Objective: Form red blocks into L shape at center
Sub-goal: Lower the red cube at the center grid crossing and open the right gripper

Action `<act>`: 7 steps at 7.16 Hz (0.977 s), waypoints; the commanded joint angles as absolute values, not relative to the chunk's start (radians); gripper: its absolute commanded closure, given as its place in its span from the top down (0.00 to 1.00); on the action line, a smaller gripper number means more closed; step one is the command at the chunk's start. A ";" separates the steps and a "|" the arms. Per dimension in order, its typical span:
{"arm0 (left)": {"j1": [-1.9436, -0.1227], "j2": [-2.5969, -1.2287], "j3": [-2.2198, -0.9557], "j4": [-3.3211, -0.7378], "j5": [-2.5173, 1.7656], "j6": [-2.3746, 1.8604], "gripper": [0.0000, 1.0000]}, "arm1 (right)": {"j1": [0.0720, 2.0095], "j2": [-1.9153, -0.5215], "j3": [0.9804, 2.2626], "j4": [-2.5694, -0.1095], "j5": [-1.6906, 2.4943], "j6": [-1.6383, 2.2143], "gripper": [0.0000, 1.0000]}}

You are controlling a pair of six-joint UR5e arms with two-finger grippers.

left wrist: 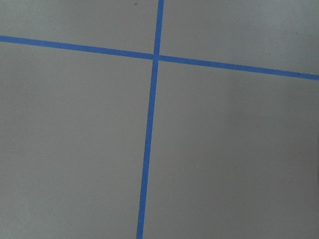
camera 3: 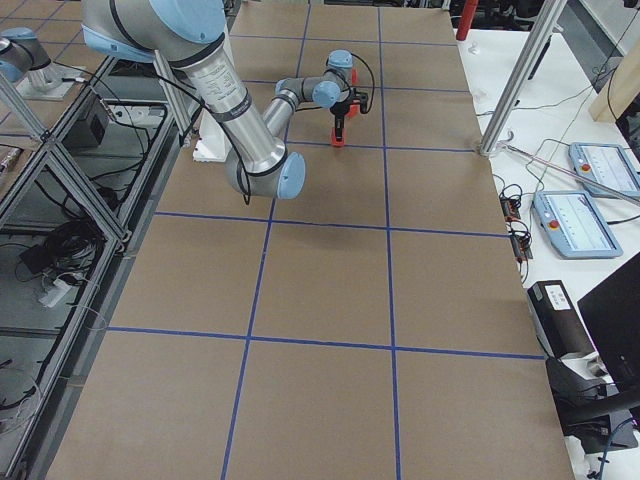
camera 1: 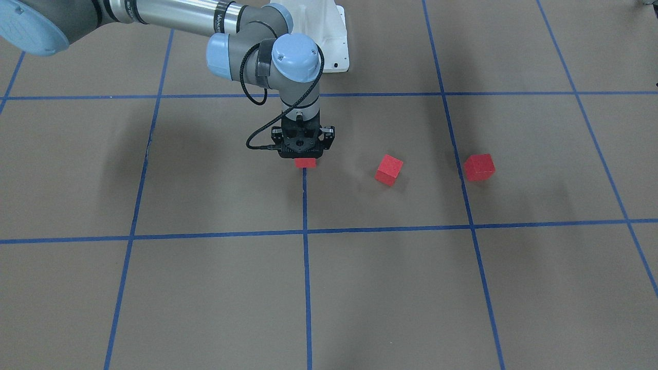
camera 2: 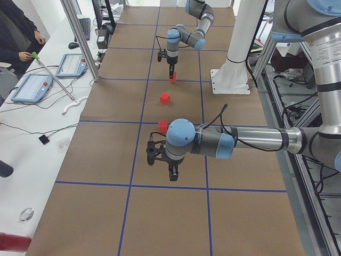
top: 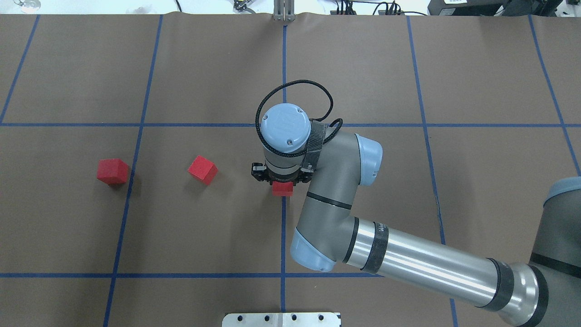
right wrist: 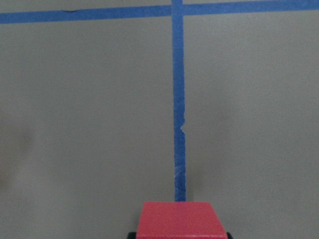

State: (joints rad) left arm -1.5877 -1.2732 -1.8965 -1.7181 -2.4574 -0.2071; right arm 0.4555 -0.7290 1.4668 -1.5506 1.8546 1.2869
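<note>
Brown paper-covered table (top: 476, 68) gridded with blue tape (top: 499, 125). In the left-end view, a white bench (camera 2: 26, 149) with tablets (camera 2: 32, 87) lines the frame's left, metal post (camera 2: 81, 37) between.

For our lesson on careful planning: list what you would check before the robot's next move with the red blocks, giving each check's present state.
1. Right gripper shut on centre block: ok.
2. Centre block over the centre tape line: ok.
3. Centre block resting on the table: cannot tell.
4. Middle block and far block at centre: not ok, both lie apart.
5. Left gripper open: cannot tell.
</note>
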 commanded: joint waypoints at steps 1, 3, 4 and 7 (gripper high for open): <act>-1.588 -1.273 -1.898 -1.718 -2.457 -0.207 1.00 | 0.453 -0.727 1.460 -1.551 1.855 1.289 0.00; -1.588 -1.273 -1.898 -1.718 -2.457 -0.207 1.00 | 0.446 -0.729 1.459 -1.551 1.855 1.289 0.00; -1.588 -1.273 -1.898 -1.718 -2.457 -0.207 1.00 | 0.445 -0.730 1.459 -1.551 1.855 1.289 0.00; -1.588 -1.273 -1.898 -1.718 -2.457 -0.207 1.00 | 0.443 -0.729 1.450 -1.549 1.855 1.289 0.30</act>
State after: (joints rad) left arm -1.5877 -1.2732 -1.8975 -1.7181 -2.4574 -0.2071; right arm 0.4445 -0.7293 1.4542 -1.5506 1.8546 1.2885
